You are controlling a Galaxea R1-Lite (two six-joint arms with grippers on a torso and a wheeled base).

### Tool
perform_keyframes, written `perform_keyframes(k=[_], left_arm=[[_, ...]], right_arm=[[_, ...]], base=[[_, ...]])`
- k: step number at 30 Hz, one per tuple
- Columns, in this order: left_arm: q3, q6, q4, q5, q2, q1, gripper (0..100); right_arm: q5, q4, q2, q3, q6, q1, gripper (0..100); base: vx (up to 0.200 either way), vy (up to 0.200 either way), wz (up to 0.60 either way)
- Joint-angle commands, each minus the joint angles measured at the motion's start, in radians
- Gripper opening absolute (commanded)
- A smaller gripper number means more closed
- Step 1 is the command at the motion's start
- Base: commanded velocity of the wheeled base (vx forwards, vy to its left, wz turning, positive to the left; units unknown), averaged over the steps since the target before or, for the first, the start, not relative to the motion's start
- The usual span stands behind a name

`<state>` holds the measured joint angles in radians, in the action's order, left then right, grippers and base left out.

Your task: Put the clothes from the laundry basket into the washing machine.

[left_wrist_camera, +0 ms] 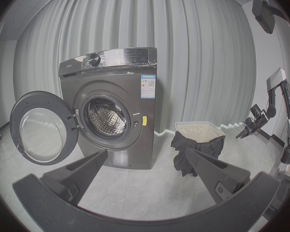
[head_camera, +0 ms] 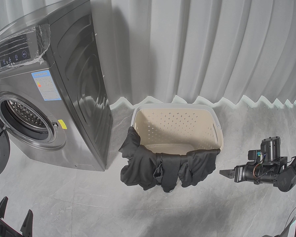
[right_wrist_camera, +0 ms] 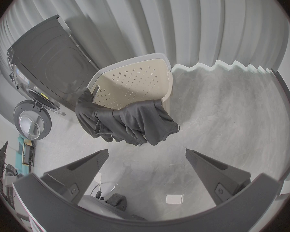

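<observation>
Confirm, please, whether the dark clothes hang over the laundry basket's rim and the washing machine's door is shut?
The washing machine door is open, not shut, as the left wrist view shows; the dark clothes do hang over the rim of the laundry basket.

My right gripper [head_camera: 224,173] is matte black, with a stubby cylinder [head_camera: 270,147] at twelve o'clock on its wrist and thin coloured wires [head_camera: 259,156] alongside. My left gripper [left_wrist_camera: 145,151] has dark grey wedge fingers [left_wrist_camera: 77,174] with ribbed pads [left_wrist_camera: 190,157] and one screw [left_wrist_camera: 220,189] each.
</observation>
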<state>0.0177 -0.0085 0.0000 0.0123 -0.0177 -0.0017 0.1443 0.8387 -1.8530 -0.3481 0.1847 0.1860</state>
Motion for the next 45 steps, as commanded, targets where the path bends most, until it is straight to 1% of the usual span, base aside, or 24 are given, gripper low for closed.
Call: perform_keyframes(k=[1,5,13,17,19,22,25,28,31,34,39,45], left_arm=[[-0.016,-0.001,0.000,0.000,0.016,0.000,100],[-0.016,-0.001,0.000,0.000,0.016,0.000,100],[-0.016,-0.001,0.000,0.000,0.016,0.000,100],[-0.016,-0.001,0.000,0.000,0.016,0.000,100],[-0.016,-0.001,0.000,0.000,0.016,0.000,100],[-0.016,-0.001,0.000,0.000,0.016,0.000,100],[-0.016,-0.001,0.000,0.000,0.016,0.000,100],[-0.016,-0.002,0.000,0.000,0.016,0.000,100],[-0.016,-0.005,0.000,0.000,0.016,0.000,100],[-0.016,-0.004,0.000,0.000,0.016,0.000,100],[-0.016,-0.004,0.000,0.000,0.016,0.000,100],[-0.016,-0.004,0.000,0.000,0.016,0.000,100]], right_arm=[[0.000,0.085,-0.127,0.004,0.002,0.001,100],[-0.002,0.155,-0.192,0.020,-0.007,0.004,100],[-0.002,0.163,-0.241,-0.003,-0.007,0.007,100],[-0.002,0.163,-0.269,-0.040,-0.005,0.010,100],[-0.006,0.165,-0.285,-0.061,-0.005,0.012,100],[-0.035,0.165,-0.310,-0.071,-0.004,0.015,100],[-0.037,0.165,-0.321,-0.072,-0.004,0.024,100],[-0.038,0.186,-0.331,-0.071,-0.002,0.026,100],[-0.037,0.266,-0.359,-0.048,-0.010,0.027,100],[-0.035,0.303,-0.370,-0.020,-0.016,0.027,100],[-0.031,0.307,-0.371,0.020,-0.033,0.044,100],[-0.029,0.338,-0.371,0.004,-0.033,0.055,100]], base=[[0.000,0.000,0.00],[0.000,0.000,0.00],[0.000,0.000,0.00],[0.000,0.000,0.00],[0.000,0.000,0.00],[0.000,0.000,0.00],[0.000,0.000,0.00],[0.133,0.000,0.00],[0.200,0.000,0.00],[0.133,0.000,0.00],[0.000,0.000,0.00],[0.000,0.000,0.00]])
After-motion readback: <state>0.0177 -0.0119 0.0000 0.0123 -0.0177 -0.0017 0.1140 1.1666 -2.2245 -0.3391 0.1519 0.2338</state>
